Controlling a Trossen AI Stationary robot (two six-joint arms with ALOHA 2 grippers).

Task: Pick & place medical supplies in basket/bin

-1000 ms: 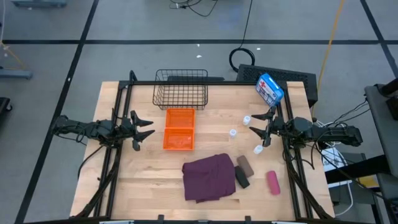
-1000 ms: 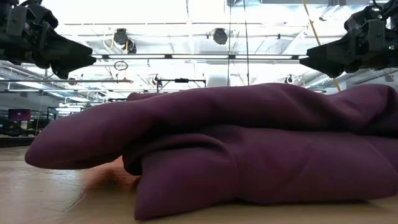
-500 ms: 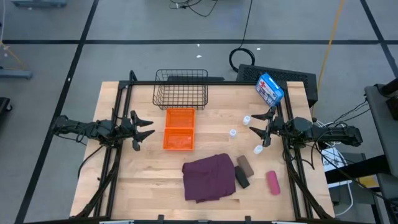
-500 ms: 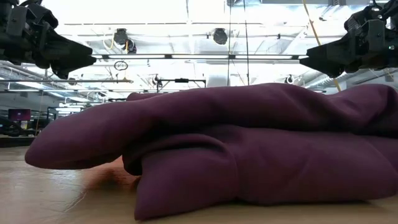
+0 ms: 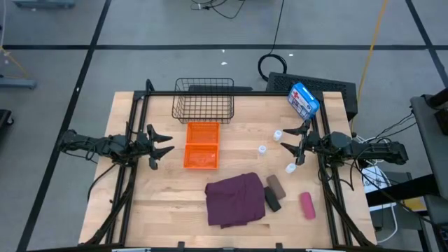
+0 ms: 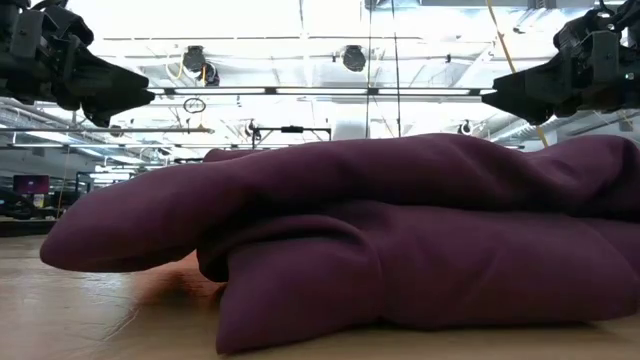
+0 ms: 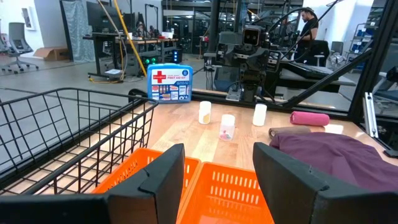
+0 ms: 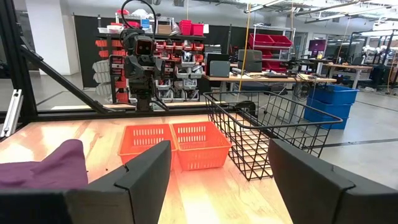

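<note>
The maroon cloth (image 5: 236,199) lies crumpled near the table's near edge and fills the low view (image 6: 380,240). Beside it on the right lie the brown roll (image 5: 276,185), the black roll (image 5: 271,201) and the pink roll (image 5: 306,205). Three white vials (image 5: 278,134), (image 5: 262,149), (image 5: 290,168) stand toward the right side. The orange bin (image 5: 201,145) sits mid-table, the wire basket (image 5: 203,99) behind it. My left gripper (image 5: 165,145) hovers open left of the bin. My right gripper (image 5: 292,142) hovers open among the vials.
A blue-and-white first-aid box (image 5: 303,99) sits at the far right corner. Black frame rails run along both table sides. Bare wood lies between the bin and the vials and near the left near corner. A person (image 7: 309,25) stands in the room beyond.
</note>
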